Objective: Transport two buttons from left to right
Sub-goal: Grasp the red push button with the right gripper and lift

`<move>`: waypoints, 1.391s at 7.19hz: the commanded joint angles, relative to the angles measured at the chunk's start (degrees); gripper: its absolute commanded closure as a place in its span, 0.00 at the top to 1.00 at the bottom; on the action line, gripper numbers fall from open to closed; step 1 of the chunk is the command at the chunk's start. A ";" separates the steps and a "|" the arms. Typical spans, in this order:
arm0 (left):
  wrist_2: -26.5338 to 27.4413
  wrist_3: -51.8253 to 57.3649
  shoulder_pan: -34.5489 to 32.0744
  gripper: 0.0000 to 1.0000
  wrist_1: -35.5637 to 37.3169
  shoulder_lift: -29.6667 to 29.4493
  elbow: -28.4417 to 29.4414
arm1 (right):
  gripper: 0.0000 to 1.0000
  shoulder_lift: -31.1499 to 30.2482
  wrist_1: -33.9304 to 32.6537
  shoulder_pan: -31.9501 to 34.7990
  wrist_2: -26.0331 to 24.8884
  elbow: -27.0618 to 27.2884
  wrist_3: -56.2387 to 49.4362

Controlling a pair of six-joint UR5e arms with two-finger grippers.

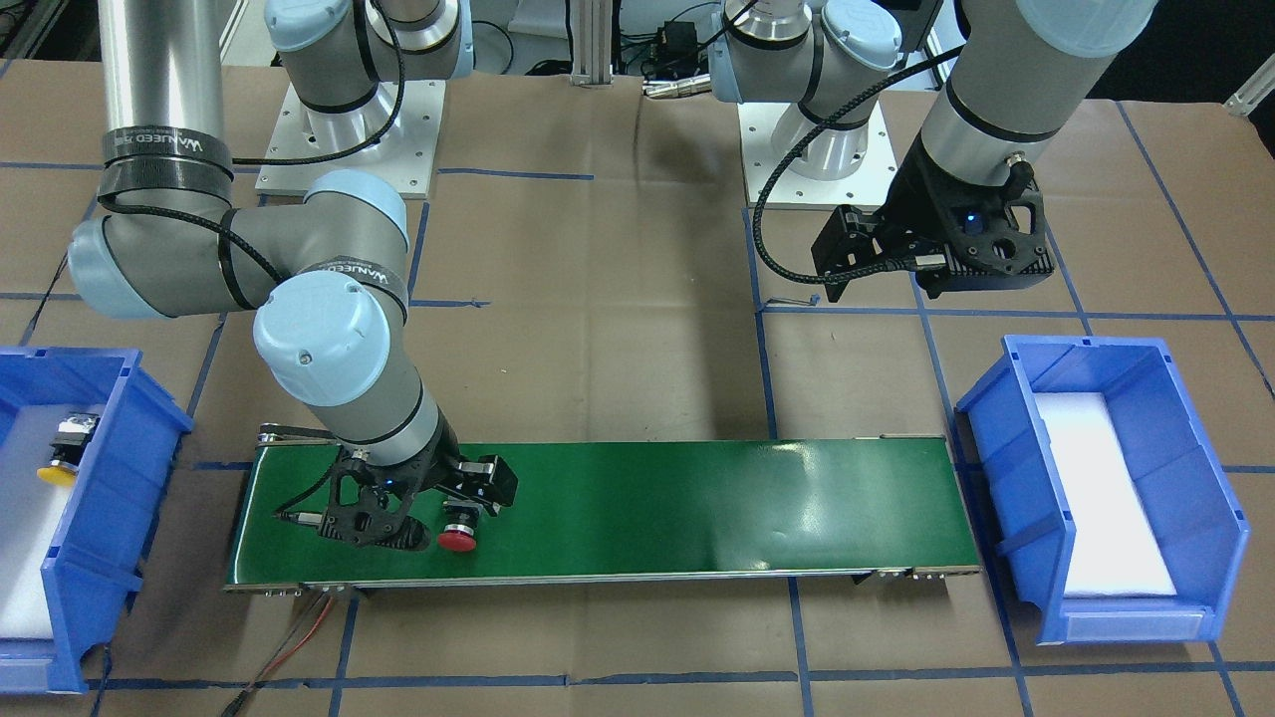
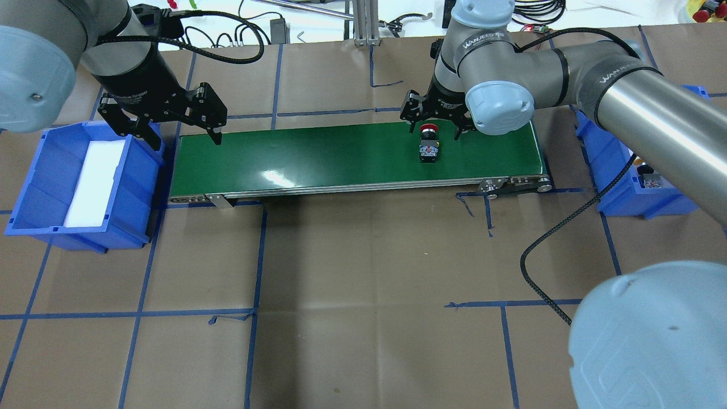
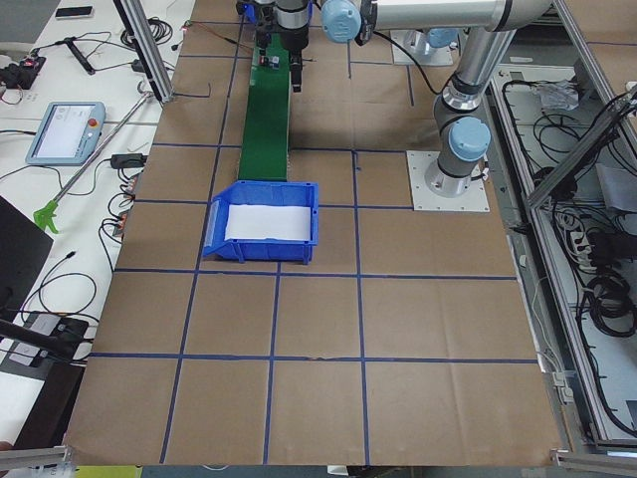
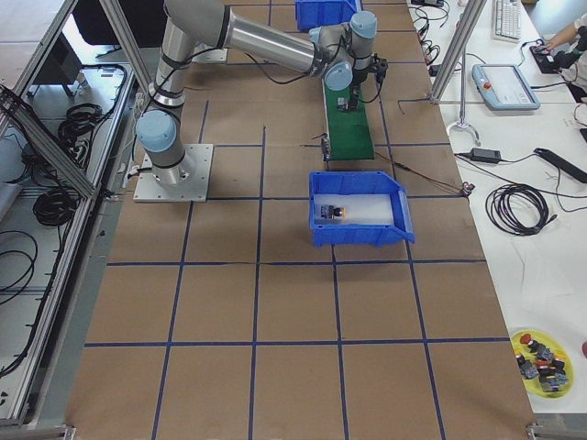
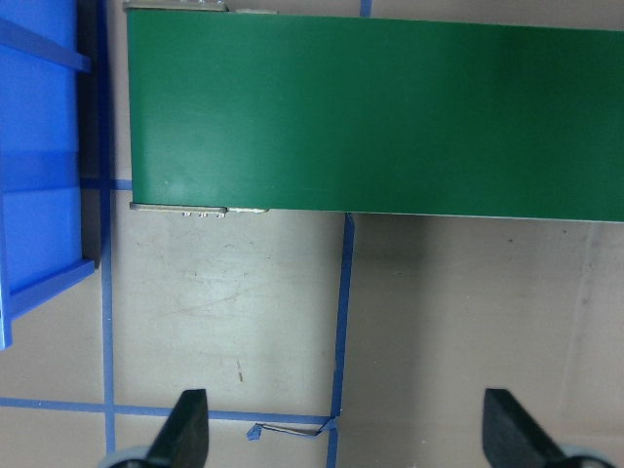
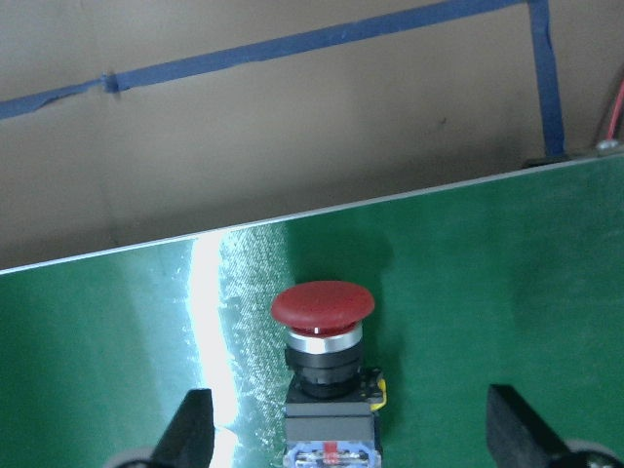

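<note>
Well, yellow button (image 1: pixel 66 448) in right-side blue bin (image 1: pixel 112 478)

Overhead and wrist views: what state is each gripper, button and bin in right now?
right gripper: open, straddling the red button, not touching it.
left gripper: open, holding nothing.
red button: lying on its side on the green belt.
yellow button: lying in the right bin.
left bin: holds a white pad.
</note>
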 commanded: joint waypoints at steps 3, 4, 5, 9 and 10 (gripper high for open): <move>0.00 0.00 0.00 1.00 0.00 0.00 0.01 | 0.84 1.26 0.11 0.11 -0.91 1.53 0.27; 0.00 0.00 0.00 1.00 0.00 0.00 0.01 | 0.71 1.80 0.02 0.02 -0.91 1.44 0.18; 0.00 0.00 0.00 1.00 0.00 0.00 0.01 | 0.54 1.80 0.02 -0.24 -1.43 1.18 -0.25; 0.00 0.00 0.00 1.00 0.09 0.09 0.01 | 0.04 1.10 7.63 -1.38 -9.44 -6.18 -3.68; 0.00 0.00 0.00 1.00 0.00 0.09 0.01 | 0.03 0.58 11.58 -2.69 -9.52 -8.64 -5.51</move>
